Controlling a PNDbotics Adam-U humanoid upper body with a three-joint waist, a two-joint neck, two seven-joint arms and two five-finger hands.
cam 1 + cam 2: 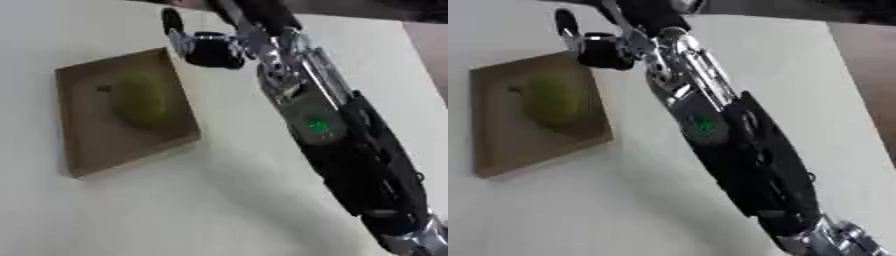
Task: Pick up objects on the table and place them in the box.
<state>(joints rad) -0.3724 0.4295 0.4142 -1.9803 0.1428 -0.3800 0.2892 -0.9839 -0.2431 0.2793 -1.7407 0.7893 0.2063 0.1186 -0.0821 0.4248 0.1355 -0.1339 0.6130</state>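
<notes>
Brown cardboard makes the shallow box [83, 150], which lies on the pale table [219, 210] at the view's left, a little askew, with low walls all around. Its right wall is near the robot's right arm [350, 150] but does not touch it. Between the box's near corner and the bottom of the picture the table surface is bare, and also to the right of the arm there is a strip of bare table up to the table's far right edge, where a darker floor [433, 55] begins.

Inside the box lies a green fruit [140, 102], probably a pear, smooth and dull yellow-green, with a small dark spot at its upper left that may be the stem. It rests in the upper half of the box, closer to the right wall. Its long axis runs roughly from left to right, with the stem end toward the left.

The right hand [206, 47] is above the box's far right corner, its fingers curled loosely and holding nothing, one finger [172, 22] raised upward. The left hand does not appear.
</notes>
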